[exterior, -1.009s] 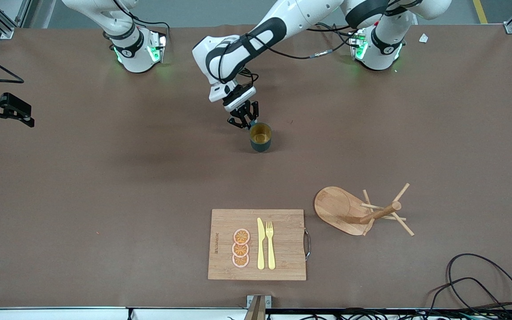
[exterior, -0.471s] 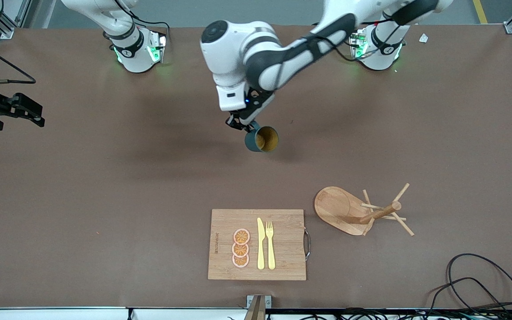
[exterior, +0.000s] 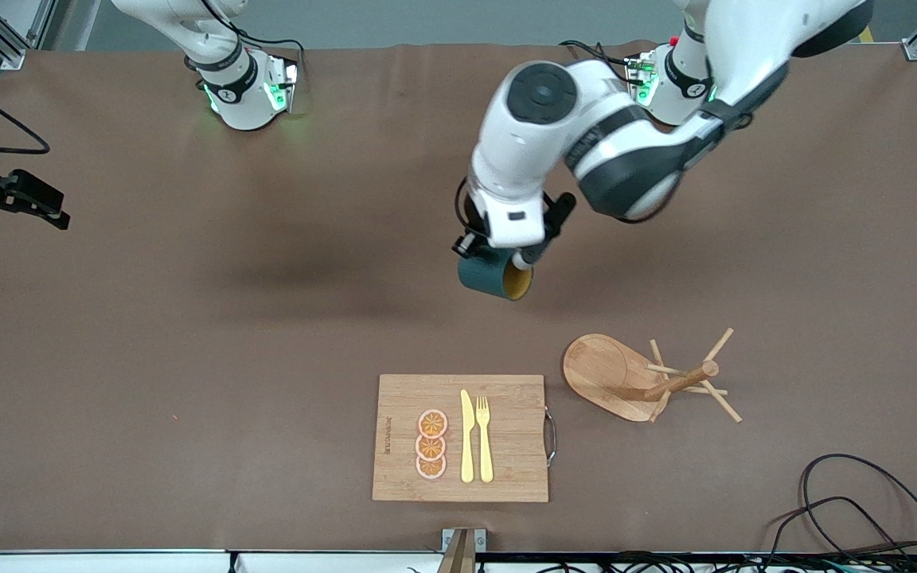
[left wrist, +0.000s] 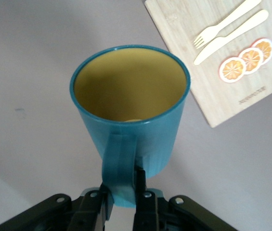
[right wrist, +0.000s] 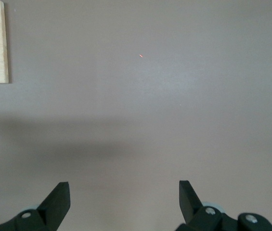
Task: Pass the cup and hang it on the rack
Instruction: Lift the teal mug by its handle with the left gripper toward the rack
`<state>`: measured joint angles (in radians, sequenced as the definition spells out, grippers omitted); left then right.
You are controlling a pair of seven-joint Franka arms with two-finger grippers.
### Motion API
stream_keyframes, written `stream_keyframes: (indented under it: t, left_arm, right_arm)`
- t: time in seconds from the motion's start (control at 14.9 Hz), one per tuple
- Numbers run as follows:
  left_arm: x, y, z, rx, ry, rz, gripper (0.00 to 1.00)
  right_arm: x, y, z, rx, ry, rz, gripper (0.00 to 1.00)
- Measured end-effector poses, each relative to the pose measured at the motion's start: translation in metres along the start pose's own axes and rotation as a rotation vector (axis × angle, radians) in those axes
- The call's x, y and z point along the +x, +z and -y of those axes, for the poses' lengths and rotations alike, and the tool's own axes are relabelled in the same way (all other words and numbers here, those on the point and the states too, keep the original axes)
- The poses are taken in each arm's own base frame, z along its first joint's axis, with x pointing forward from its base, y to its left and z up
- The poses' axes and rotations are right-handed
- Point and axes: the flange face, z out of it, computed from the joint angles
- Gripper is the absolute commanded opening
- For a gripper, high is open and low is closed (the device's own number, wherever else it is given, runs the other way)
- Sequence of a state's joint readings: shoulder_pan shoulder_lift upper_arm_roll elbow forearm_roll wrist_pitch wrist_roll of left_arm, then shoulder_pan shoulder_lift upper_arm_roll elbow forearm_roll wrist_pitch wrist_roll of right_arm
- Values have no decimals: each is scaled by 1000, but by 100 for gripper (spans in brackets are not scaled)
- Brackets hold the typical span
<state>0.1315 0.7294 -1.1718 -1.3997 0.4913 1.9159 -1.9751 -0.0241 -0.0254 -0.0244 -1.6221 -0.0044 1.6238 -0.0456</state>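
Note:
The teal cup, yellow-ochre inside, hangs tilted on its side in the air over the bare middle of the table. My left gripper is shut on its loop handle; in the left wrist view the cup fills the centre, mouth facing the camera. In the front view the left wrist hides the fingers. The wooden rack stands on its oval base toward the left arm's end, nearer to the front camera than the spot under the cup. My right gripper waits open and empty over the right arm's end of the table, also shown in its wrist view.
A wooden cutting board with orange slices, a yellow knife and a fork lies beside the rack, near the table's front edge; it also shows in the left wrist view. Black cables lie at the front corner at the left arm's end.
The left arm has lifted the cup off the table, tipped it onto its side and carried it toward the rack. The right gripper has stayed about where it was.

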Motion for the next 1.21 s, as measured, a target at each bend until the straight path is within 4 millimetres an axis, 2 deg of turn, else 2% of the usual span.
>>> stream_keyframes:
  t: [0.34, 0.81, 1.01, 1.21]
  left_arm:
    - [93, -34, -12, -72, -67, 226, 1]
    - [211, -57, -5, -185, -60, 522, 1]
    - [257, -59, 4, -244, -52, 611, 1]
    - [297, -50, 12, -293, -45, 662, 1]
  right_arm:
    - [2, -2, 2, 12, 59, -17, 100]
    - [1, -2, -7, 19, 78, -16, 100]
    - [0, -1, -8, 19, 79, -7, 100]
    - [-1, -2, -9, 18, 82, -9, 100]
